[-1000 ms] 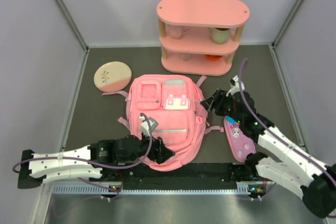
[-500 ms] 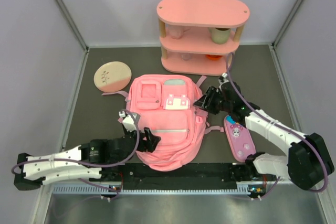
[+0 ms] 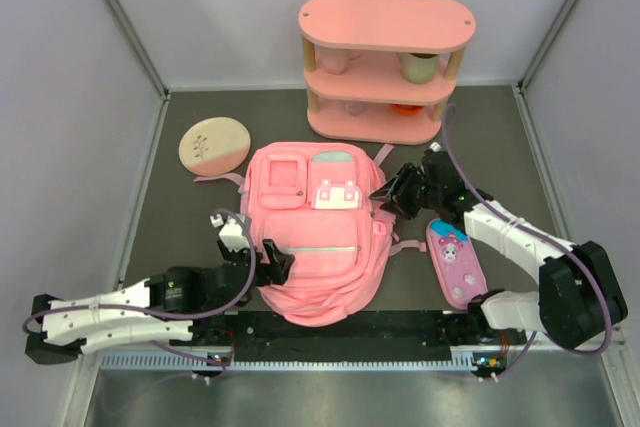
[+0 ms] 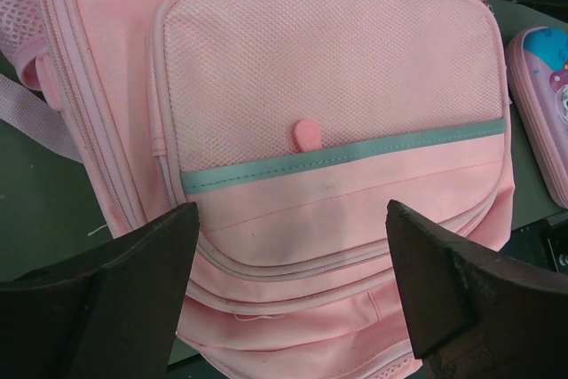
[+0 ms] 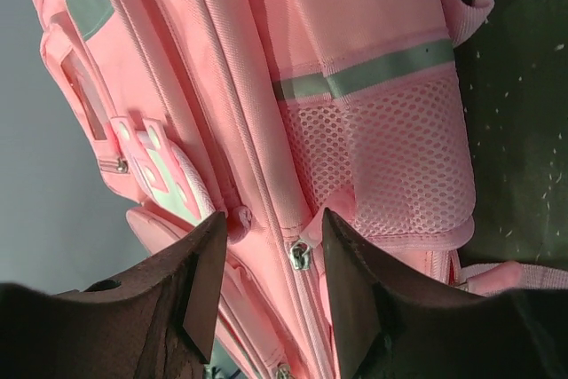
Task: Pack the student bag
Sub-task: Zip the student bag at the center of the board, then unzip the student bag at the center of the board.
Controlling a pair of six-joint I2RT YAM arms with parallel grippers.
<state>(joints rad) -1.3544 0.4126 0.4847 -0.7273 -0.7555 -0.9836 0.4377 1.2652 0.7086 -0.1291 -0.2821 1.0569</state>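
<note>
We see the student bag [image 3: 310, 237] lying flat mid table [image 3: 180, 217], seemingly zipped: packing looks barely begun. The pencil case [image 3: 452, 262] waits beside it. Left end effector [image 3: 278, 262] gapes, released. Right end effector [image 3: 385, 195] brackets a zipper pull [image 5: 302, 255]; whether it grips, we cannot tell.

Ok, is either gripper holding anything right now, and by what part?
Left gripper: nothing, open over the student bag. Right gripper: jaws straddle the bag's side zip pull; a grip cannot be told.

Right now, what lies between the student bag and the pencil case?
Only the student bag's pink strap on bare table, short of the pencil case; top view.
</note>
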